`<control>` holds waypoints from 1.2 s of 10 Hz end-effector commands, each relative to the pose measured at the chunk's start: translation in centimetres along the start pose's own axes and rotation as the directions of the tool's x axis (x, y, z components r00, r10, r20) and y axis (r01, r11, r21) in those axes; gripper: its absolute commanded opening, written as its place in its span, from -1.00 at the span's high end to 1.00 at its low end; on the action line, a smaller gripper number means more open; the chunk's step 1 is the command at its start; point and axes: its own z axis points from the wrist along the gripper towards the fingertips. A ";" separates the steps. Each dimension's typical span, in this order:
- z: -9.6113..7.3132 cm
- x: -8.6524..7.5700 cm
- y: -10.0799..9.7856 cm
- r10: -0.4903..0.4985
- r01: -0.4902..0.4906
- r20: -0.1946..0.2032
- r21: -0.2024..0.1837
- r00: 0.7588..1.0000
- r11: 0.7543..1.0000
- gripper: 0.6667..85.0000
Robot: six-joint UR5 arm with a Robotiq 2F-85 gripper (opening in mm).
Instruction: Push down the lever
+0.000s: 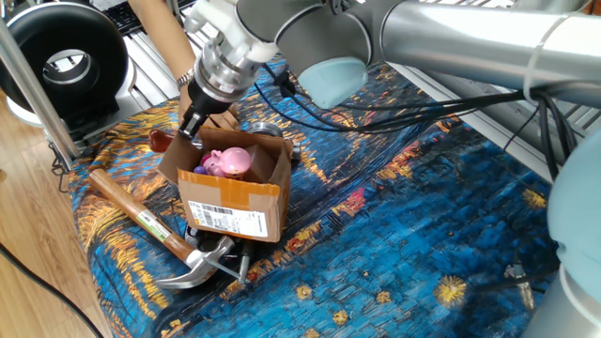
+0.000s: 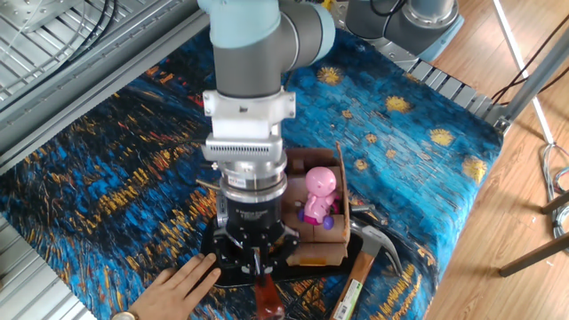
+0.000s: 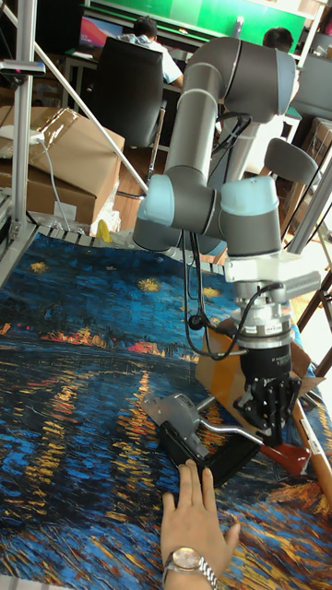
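Note:
The lever is a slim metal bar [image 3: 229, 433] ending in a glossy dark-red sleeve [image 3: 287, 457], hinged on a black base [image 3: 208, 455]. The sleeve also shows left of the box [image 1: 161, 141] and at the bottom edge [image 2: 268, 303]. My gripper [image 3: 266, 421] points down at a slant with its fingers together, its tips resting on the bar just behind the sleeve. In the fixed views the gripper [image 1: 192, 122] [image 2: 256, 260] sits right over the lever beside the cardboard box. The lever tilts low toward the cloth.
A person's hand [image 3: 197, 518] [image 2: 182, 283] holds the black base flat. A cardboard box [image 1: 232, 188] with a pink toy [image 2: 319, 188] stands right beside the lever. A wooden-handled claw hammer [image 1: 150, 228] lies by the table edge on the blue patterned cloth [image 1: 404, 235].

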 end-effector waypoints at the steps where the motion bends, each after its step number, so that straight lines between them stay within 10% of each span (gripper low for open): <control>1: 1.2 0.7 -0.1 0.004 -0.004 -0.015 -0.005 1.000 1.000 0.61; 7: 1.0 4.0 1.5 -0.038 0.031 -0.165 -0.044 0.985 0.999 0.61; 12: 0.1 4.9 0.1 -0.071 0.062 -0.190 -0.056 0.979 0.997 0.62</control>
